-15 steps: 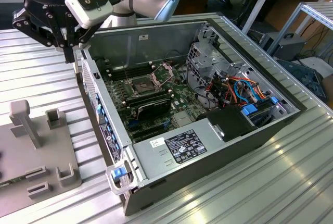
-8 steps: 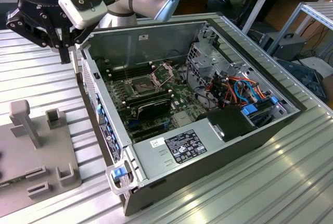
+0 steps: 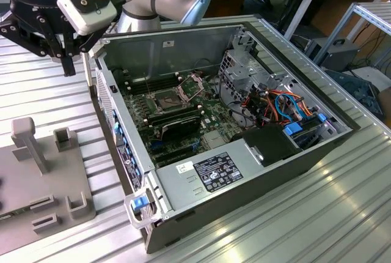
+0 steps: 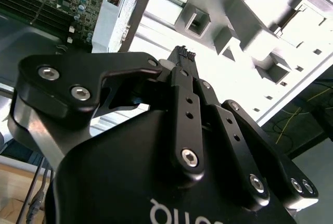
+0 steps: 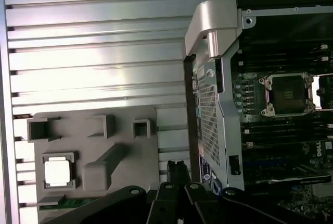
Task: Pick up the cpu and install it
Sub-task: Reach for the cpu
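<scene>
Pincer (image 4: 183,52): its two black fingers are pressed together with nothing between them
Where the pincer is: it hangs above the ribbed metal table (image 3: 342,214), between the grey tray (image 5: 125,182) and the side of the computer box (image 3: 177,43), as the exterior view shows
Chip (image 5: 57,172): the little silver square lies flat in its own pocket in the grey tray, apart from the pincer, as seen in the first wrist view
Chip's seat (image 5: 287,95): a square metal frame on the green board (image 3: 215,113) inside the computer box
Seat lid (image 3: 190,84): it is tipped up in the exterior view, and the middle of the seat looks bare
Done: only the getting ready, I think, since the seat looks open and the pincer is near the tray
Left: nearly all of the job, I think, because the chip is not picked up, not over the computer box and not in its seat
</scene>
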Robot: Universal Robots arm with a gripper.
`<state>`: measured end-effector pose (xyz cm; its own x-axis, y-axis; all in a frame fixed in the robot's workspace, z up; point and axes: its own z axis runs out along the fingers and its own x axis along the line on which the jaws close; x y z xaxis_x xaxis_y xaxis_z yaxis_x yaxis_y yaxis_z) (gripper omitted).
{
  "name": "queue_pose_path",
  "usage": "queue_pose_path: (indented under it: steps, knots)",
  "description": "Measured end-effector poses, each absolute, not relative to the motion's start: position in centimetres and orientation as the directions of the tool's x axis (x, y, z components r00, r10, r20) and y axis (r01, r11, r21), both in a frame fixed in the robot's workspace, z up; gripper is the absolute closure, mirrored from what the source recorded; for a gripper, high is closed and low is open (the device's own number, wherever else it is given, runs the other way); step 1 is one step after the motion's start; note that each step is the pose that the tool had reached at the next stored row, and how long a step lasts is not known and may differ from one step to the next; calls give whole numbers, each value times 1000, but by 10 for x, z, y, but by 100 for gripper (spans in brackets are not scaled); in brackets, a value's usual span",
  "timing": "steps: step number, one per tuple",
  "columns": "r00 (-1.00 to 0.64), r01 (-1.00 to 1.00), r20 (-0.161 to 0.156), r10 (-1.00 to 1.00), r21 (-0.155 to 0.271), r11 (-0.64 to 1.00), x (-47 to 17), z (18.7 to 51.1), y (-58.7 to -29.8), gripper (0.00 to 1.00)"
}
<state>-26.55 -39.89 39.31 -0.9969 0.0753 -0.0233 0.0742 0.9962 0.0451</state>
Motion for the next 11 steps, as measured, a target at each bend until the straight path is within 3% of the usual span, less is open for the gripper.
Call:
queue_pose_path:
  steps: [11]
  knots:
    - [-997, 74, -23, 75, 45, 996, -283, 393, -399, 89]
